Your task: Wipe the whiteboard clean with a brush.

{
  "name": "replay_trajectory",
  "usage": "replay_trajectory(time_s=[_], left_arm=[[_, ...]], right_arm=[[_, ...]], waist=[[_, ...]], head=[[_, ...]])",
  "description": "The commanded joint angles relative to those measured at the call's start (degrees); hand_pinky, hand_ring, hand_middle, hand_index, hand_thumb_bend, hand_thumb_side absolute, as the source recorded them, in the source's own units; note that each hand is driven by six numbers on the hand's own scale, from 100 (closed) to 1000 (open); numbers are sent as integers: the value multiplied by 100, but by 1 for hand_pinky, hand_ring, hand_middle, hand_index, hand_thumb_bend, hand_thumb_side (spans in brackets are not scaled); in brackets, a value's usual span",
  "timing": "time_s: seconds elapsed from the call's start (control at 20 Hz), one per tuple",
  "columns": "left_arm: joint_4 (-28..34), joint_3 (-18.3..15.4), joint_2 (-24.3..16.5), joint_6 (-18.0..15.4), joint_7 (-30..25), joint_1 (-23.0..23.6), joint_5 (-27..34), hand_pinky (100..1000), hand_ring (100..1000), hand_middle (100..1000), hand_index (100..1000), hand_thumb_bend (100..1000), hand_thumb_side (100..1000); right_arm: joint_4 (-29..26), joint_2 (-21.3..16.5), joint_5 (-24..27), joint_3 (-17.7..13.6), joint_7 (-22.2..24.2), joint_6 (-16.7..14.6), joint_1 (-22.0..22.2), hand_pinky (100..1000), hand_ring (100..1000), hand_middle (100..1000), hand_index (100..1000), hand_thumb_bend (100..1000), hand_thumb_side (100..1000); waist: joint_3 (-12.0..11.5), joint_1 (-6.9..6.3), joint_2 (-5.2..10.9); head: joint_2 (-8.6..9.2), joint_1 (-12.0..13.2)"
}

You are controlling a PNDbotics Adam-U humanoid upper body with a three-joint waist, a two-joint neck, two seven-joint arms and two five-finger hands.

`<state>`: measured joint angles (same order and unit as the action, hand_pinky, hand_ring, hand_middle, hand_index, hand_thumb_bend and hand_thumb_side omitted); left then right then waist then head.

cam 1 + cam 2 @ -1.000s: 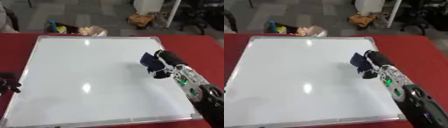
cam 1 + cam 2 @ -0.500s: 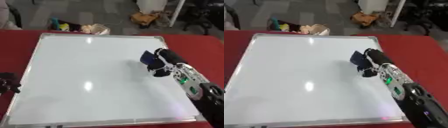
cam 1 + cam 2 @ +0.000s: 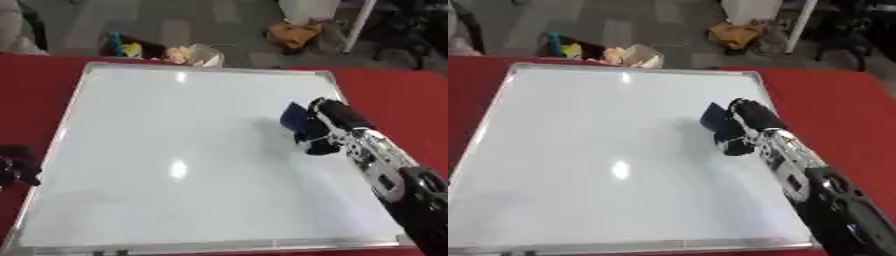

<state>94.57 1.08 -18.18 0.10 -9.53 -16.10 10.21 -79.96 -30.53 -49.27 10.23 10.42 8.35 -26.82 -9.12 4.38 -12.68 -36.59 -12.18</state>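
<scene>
Gripping the brush [image 3: 296, 117] in curled fingers, the right robot hand [image 3: 337, 124] in the left eye view holds it in the air above the board [image 3: 175, 150] near the right edge, towards the far right corner, probably so the pad can then drag across the surface; the left robot hand [image 3: 17, 167] sits dark at the board's left edge over the red bench [image 3: 35, 85], its fingers too unclear to tell. Seen from the right eye, the right arm reaches in from the near right corner with wrist low, and the board looks already clean.
</scene>
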Motion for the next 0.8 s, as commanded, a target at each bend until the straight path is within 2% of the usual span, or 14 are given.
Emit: replay_trajectory(time_s=[0.05, 0.8], left_arm=[[131, -34, -130, -10, -32, -95, -27, 475, 542, 557, 654, 701, 917], [148, -20, -129, -23, -87, -152, -63, 476, 543, 557, 655, 699, 919]], right_arm=[[1, -175, 81, -85, -53, 16, -119, 649, 511, 480, 265, 100, 152], [133, -173, 213, -85, -267, 96, -178, 639, 501, 471, 279, 100, 180]], waist=[[-19, -19, 58], [-109, -11, -65]], head=[[77, 4], [106, -1]])
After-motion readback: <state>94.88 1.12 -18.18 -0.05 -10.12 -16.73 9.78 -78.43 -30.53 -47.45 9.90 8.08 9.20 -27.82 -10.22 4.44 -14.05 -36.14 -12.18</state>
